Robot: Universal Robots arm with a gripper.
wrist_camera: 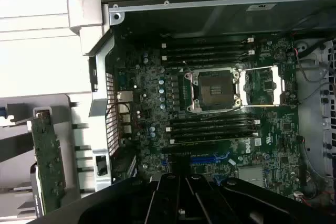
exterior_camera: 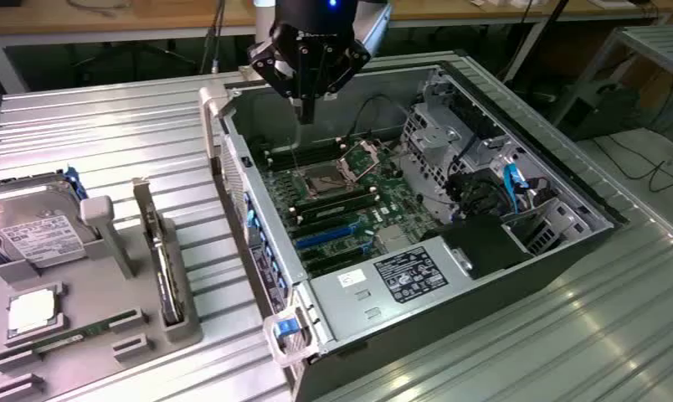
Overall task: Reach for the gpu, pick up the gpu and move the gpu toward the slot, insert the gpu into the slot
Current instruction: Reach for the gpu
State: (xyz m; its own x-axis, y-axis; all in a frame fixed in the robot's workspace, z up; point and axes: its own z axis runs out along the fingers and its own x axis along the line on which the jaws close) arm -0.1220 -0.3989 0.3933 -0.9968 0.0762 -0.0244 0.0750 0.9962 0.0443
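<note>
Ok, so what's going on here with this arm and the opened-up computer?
A single robot arm's gripper hangs over the open computer case, above the green motherboard. The gpu stands on edge in a gray holder on the exterior view's left, apart from the gripper and not yet picked up. The blue slot on the motherboard has no card in it.

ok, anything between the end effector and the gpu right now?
Only the case's side wall. The end effector hangs over the open case, and the gpu stands upright in the grey holder outside it, to the exterior view's left. The wall seems to sit lower than the end effector.
</note>
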